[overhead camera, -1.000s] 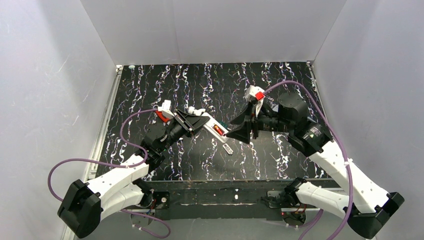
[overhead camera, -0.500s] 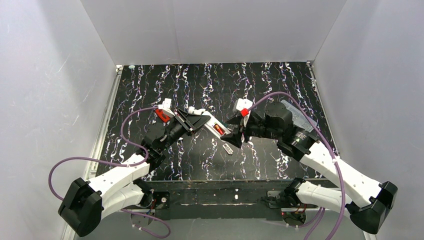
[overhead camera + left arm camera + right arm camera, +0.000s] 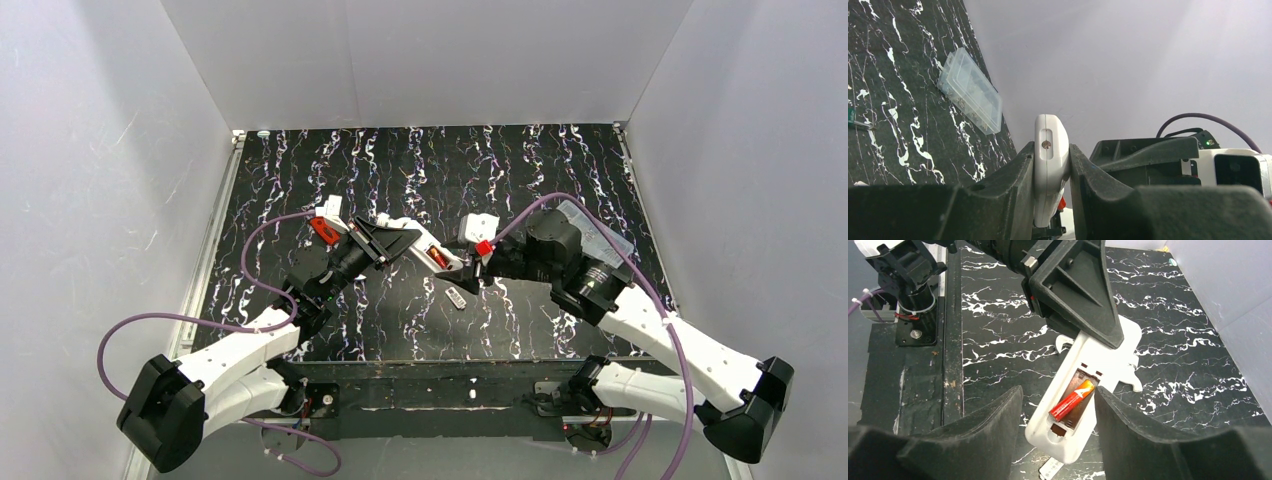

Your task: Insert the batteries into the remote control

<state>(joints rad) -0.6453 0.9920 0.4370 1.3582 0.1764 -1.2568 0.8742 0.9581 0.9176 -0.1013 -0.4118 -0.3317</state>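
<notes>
My left gripper [image 3: 403,241] is shut on the remote control [image 3: 428,250], a slim white bar held off the table with its back up. In the left wrist view its narrow edge [image 3: 1050,165] is pinched between my fingers [image 3: 1013,175]. The open bay holds one red-orange battery [image 3: 1072,400], lying slightly askew with its gold end up. My right gripper [image 3: 1058,392] hovers open over the remote's [image 3: 1083,390] free end, one finger on each side. Its right fingertip [image 3: 1103,395] is close to the battery's gold end. Whether it touches the battery is unclear.
A small whitish cover plate [image 3: 456,298] lies on the black marbled table [image 3: 400,165] below the remote. A clear plastic box [image 3: 969,91] sits at the back right, partly hidden behind my right arm [image 3: 560,260]. A green-handled tool [image 3: 854,119] shows at the left edge.
My right arm has swung left and down, bringing its gripper over the remote's free end. The left arm and remote have held still.
</notes>
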